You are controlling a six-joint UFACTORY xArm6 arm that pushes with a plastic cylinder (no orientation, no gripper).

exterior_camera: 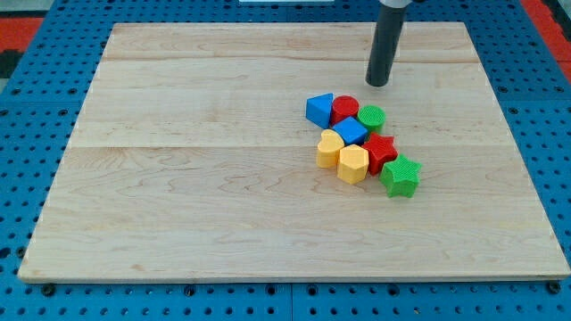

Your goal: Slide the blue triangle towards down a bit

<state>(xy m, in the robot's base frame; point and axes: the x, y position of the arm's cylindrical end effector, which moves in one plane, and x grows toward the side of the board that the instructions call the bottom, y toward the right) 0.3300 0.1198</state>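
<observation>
Currently the tip (pixel 378 84) is hovering above-right of the blue triangle (pixel 319 110) — likely lining up behind it for a downward push. No jaws exist. The triangle is sitting at the cluster's upper-left, touching the red cylinder (pixel 345 109).

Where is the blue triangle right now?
The blue triangle sits at the top-left corner of the block pile, right of the board's middle, touching the red round block. My tip is up and right of it.
</observation>
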